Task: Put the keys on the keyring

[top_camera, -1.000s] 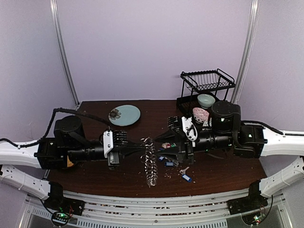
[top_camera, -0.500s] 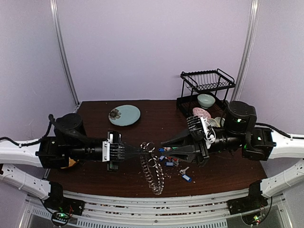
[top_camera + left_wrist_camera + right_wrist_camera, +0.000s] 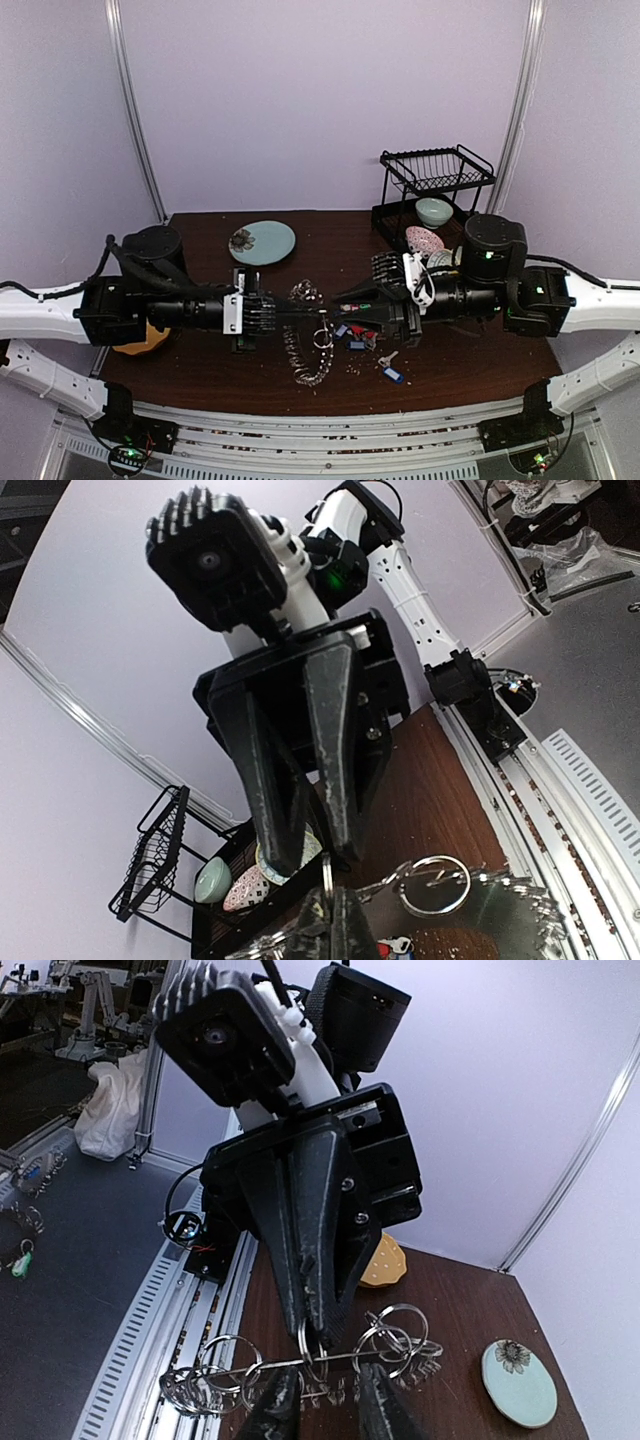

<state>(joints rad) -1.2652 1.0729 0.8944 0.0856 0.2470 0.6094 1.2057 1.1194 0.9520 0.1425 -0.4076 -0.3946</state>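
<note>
Not yet threaded: left pincer point(image 3: 315, 1338) clamped on the keyring point(image 3: 305, 365) wire, holding it up over mid-table point(image 3: 200, 372); right pincer point(image 3: 325, 1378) fingers apart astride that wire, nothing visibly held; blue-tagged keys point(image 3: 392, 375) lie loose just beside.

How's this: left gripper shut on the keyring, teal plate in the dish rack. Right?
No. The left gripper is shut on the keyring, but the teal plate lies on the table, apart from the dish rack; top view shows it.
</note>
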